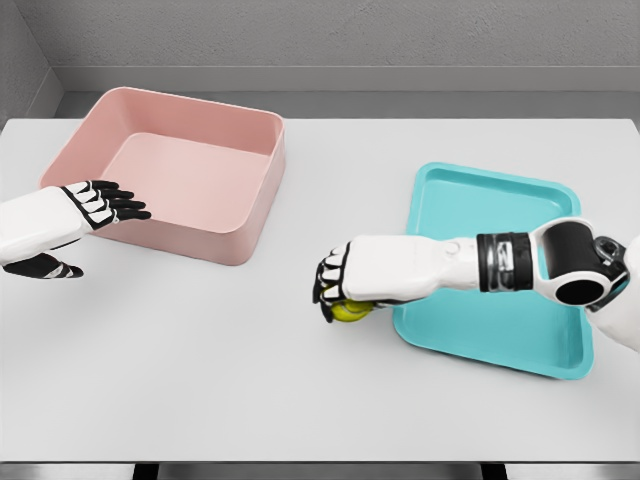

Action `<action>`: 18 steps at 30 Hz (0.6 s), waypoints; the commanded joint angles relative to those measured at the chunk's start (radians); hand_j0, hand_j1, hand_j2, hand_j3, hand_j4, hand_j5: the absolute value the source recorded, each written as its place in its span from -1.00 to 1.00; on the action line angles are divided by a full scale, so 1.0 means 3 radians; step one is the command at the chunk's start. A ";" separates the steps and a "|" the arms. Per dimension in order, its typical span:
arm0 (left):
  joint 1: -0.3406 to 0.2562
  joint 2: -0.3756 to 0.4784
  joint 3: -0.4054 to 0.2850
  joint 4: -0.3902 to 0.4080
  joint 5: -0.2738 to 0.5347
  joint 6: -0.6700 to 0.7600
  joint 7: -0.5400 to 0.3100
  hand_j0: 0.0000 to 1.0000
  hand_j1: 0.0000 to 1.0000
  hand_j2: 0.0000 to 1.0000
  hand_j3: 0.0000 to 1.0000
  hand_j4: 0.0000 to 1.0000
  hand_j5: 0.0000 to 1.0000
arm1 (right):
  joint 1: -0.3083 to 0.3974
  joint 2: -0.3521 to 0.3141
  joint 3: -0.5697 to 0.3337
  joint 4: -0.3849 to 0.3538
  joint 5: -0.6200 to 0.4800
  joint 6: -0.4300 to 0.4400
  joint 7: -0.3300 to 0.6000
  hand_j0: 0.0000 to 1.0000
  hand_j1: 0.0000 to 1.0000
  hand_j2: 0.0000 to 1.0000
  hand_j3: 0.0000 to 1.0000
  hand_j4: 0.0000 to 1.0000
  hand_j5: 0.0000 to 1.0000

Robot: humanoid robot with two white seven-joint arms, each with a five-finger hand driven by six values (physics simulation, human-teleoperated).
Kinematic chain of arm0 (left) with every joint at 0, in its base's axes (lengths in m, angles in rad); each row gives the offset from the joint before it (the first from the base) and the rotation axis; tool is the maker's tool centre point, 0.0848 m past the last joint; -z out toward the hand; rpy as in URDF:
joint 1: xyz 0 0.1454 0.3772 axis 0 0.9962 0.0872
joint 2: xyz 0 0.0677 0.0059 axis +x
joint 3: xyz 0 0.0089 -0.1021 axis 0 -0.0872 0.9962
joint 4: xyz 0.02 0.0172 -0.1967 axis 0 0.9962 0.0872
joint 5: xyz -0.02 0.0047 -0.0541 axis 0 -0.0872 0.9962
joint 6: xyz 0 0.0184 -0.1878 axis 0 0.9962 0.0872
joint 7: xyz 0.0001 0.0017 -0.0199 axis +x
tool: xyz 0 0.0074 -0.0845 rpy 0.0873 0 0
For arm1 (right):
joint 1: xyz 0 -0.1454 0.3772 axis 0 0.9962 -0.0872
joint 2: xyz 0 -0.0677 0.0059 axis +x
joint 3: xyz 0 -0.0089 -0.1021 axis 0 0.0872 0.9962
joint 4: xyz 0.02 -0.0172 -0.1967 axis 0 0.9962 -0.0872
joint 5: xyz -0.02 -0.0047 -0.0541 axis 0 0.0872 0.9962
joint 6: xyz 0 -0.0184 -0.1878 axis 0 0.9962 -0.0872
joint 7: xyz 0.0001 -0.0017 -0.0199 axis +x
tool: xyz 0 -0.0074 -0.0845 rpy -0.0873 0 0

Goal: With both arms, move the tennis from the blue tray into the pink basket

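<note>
A yellow-green tennis ball (349, 311) sits under my right hand (335, 290), whose fingers curl down around it, just left of the blue tray (480, 210) over the white table. The ball is mostly hidden by the palm. The pink basket (255, 205) stands at the back left. Hovering at the basket's near left corner, my left hand (100, 205) has its fingers stretched out flat and holds nothing.
The white table (200, 350) ends in a front edge along the bottom of the view. A grey wall runs behind the table. The right forearm lies across the tray's middle.
</note>
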 commanded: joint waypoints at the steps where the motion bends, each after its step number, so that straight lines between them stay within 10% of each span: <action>1: 0.0000 0.0009 -0.0003 0.0000 0.0017 0.0003 0.0002 1.00 1.00 1.00 1.00 1.00 1.00 | 0.0000 0.0166 0.0012 0.0008 0.0101 0.0012 0.0010 -0.02 -0.02 -0.02 -0.02 -0.02 -0.02; 18: 0.0000 0.0004 -0.0008 0.0000 0.0017 0.0003 0.0002 1.00 1.00 1.00 1.00 1.00 1.00 | 0.0041 0.0774 0.0033 0.0796 0.0582 0.0012 0.0067 -0.01 -0.01 -0.01 -0.01 -0.01 -0.01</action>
